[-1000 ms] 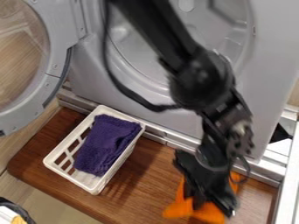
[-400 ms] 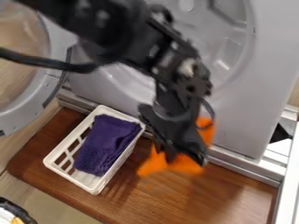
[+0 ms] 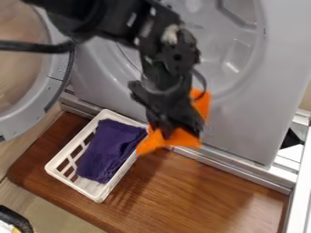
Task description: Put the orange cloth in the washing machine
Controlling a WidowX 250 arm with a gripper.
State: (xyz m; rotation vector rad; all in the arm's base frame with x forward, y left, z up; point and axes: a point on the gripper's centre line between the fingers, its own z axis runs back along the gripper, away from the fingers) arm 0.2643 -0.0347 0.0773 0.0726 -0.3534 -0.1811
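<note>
Gripper [image 3: 176,131]: is pinching the orange cloth [image 3: 152,143] and is hanging before the washing machine [image 3: 246,129]
Orange cloth: is bunching at the fingertips, one flap spreading below them toward the basket [image 3: 94,196], another rising behind the gripper
Purple cloth [image 3: 112,148]: is lying in the basket, left of the gripper in the view
Drum opening [image 3: 209,48]: is facing the work beyond and above the gripper
Door [image 3: 56,79]: is standing open, up and left of the gripper
Carry: is probably calling for more height first, keeping the grip firm and the loose flaps above the opening's lip, then going straight inward
Release: is best waiting until all the cloth is hanging well inside
</note>
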